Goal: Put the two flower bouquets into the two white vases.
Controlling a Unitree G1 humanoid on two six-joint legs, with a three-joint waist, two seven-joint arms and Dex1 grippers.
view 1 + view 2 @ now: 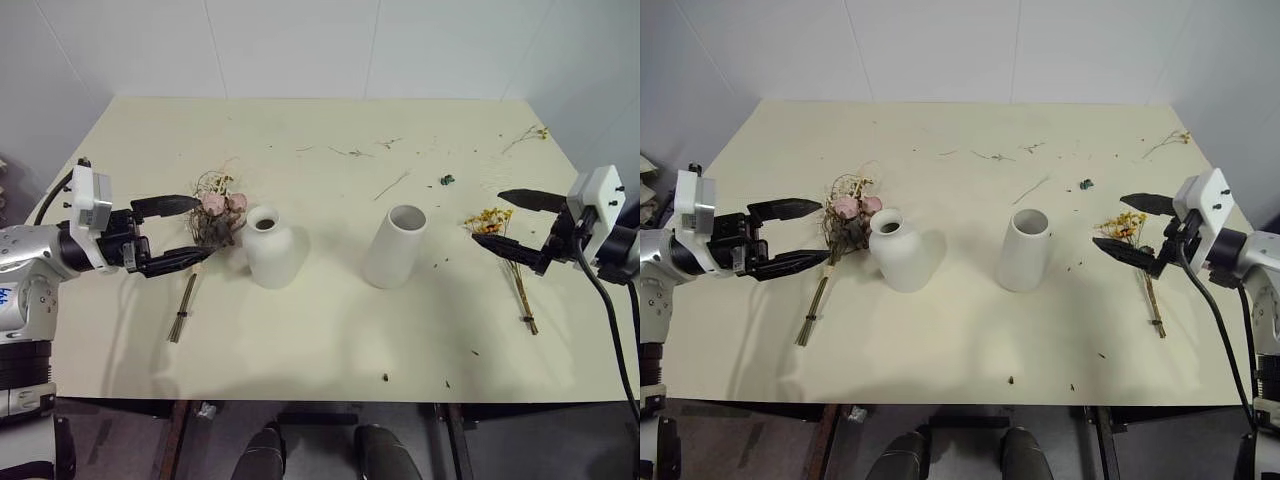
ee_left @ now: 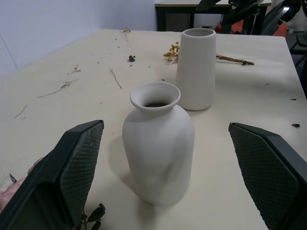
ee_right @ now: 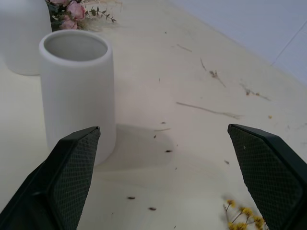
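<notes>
A big cream table (image 1: pixel 330 340) holds two white vases side by side near its middle: the tall wide-mouthed vase (image 1: pixel 396 246) and, to its left, the round fat vase (image 1: pixel 272 247). The pink rose bunch (image 1: pixel 212 225) lies flat just left of the fat vase, and the small yellow bunch (image 1: pixel 503 252) lies flat well to the right of the tall vase. The left gripper (image 1: pixel 178 233) hangs over the roses with fingers spread wide and holding nothing, and the right gripper (image 1: pixel 510 220) hangs over the yellow blossoms, wide and empty too.
</notes>
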